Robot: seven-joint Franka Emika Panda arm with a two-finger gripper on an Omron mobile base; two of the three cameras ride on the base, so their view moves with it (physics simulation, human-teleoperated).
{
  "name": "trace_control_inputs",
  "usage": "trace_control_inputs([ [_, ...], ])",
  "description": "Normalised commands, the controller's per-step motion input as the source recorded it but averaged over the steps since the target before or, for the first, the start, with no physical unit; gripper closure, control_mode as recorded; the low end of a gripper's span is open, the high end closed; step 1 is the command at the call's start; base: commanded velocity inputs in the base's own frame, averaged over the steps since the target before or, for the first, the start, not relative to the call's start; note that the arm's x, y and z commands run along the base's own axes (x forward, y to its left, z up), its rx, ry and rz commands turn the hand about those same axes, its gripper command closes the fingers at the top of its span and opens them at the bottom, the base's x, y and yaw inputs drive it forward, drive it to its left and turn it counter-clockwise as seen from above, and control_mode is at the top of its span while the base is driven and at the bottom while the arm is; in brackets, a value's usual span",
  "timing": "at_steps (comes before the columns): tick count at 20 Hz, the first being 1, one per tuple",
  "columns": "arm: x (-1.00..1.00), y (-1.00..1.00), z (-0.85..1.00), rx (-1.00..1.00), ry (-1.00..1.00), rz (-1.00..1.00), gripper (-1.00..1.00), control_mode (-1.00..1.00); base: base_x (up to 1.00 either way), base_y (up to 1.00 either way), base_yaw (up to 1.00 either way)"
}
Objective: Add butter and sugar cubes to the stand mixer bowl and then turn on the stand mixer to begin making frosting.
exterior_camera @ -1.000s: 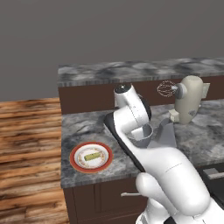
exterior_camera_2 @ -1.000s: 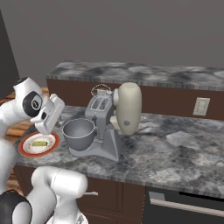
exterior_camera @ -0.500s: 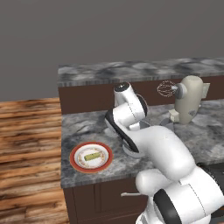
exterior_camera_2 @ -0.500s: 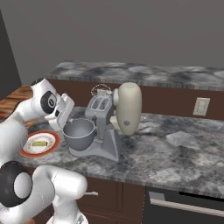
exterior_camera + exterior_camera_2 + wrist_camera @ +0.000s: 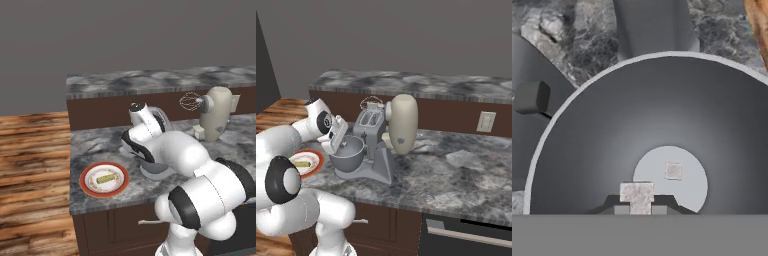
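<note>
Butter (image 5: 104, 178) lies as a small pale stick on the red-rimmed plate (image 5: 89, 187), at the left end of the desk (image 5: 95, 147), well apart from the stand mixer bowl (image 5: 349, 160). You can see that the grey bowl sits on the stand mixer (image 5: 401, 125) base, beside the silver toaster (image 5: 370, 121).

Your hand view looks straight down into the bowl (image 5: 602, 130): one sugar cube (image 5: 673, 170) rests on its pale flat bottom, and a second sugar cube (image 5: 637, 195) is pinched between the jaws, which are closed on it just above the bowl's inside.

From the left base view the arm covers most of the bowl, so you get the plate and the mixer's cream head with its wire whisk (image 5: 190, 101) instead. The right base view gives you the gripper (image 5: 338, 145) tilted over the bowl's near rim, and a wall outlet (image 5: 485, 122) behind the desk.

Against a second ago, your arm has swung from over the plate side to over the bowl, and the elbow now bulks large in the foreground. The butter has not moved.
</note>
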Motion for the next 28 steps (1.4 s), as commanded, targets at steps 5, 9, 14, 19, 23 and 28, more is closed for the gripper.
trace_control_inputs([
  [5,0.32,-0.08,-0.49,0.00,0.06,0.00,-1.00,-1.00,0.00,0.00,0.00],
  [9,0.04,0.00,-0.28,0.00,0.02,0.00,-1.00,-1.00,0.00,0.00,0.00],
  [14,-0.37,0.00,0.14,0.00,-0.09,0.00,-1.00,-1.00,0.00,0.00,0.00],
  [19,-0.63,0.07,0.80,0.00,-0.15,0.02,-1.00,-1.00,0.00,0.00,0.00],
  [23,-0.53,0.51,0.54,0.02,0.00,0.08,-1.00,-1.00,0.00,0.00,0.00],
  [28,-0.37,0.79,0.05,0.01,0.00,0.03,-1.00,-1.00,0.00,0.00,0.00],
])
